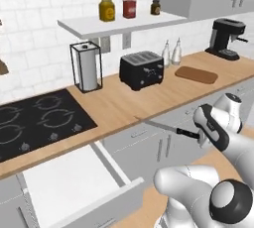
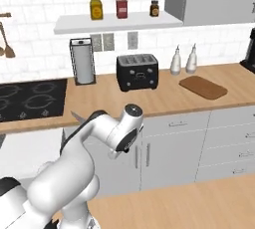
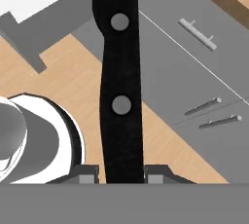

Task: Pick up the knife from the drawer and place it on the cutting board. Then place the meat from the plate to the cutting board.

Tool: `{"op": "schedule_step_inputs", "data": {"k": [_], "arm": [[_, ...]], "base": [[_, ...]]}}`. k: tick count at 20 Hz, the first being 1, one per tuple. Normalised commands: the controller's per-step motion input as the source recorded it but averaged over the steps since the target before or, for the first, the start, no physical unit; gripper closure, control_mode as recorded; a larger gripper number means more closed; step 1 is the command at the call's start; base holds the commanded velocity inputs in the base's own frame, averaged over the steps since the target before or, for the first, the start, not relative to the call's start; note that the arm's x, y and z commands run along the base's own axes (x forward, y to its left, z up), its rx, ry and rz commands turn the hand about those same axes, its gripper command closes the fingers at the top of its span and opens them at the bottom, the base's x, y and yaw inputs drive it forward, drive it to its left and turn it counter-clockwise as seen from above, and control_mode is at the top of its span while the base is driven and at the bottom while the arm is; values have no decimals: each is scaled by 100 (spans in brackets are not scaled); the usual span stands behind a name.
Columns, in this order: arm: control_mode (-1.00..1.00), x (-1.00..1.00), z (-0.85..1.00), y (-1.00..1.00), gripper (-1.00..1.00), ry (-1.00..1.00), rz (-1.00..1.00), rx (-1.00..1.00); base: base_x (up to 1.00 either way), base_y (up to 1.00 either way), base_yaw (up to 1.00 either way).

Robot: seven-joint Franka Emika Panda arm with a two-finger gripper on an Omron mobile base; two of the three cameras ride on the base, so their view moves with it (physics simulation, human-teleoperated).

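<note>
Knife in the air, heading for the board!
The tool [image 1: 198, 135] is pinching the black-handled silver knife [image 1: 166, 128]; next it needs carrying right to the brown wooden cutting board [image 1: 196, 75].

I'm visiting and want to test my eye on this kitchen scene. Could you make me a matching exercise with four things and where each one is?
1. black-handled silver knife
2. brown wooden cutting board
3. black toaster
4. white drawer

A. pulled open under the counter
B. beside the paper towel holder
C. gripped in the end effector
D. lying before the coffee machine

Pairs: 1-C, 2-D, 3-B, 4-A
</note>
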Motion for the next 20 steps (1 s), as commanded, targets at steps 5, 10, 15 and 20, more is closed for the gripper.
{"op": "schedule_step_inputs", "data": {"k": [5, 10, 15, 20], "arm": [[100, 0, 0, 0, 100, 0, 0, 0], [100, 0, 0, 0, 100, 0, 0, 0], [100, 0, 0, 0, 100, 0, 0, 0], [100, 0, 0, 0, 100, 0, 0, 0]], "base": [[85, -100, 1], [82, -100, 5], [93, -87, 5], [100, -60, 4]]}}
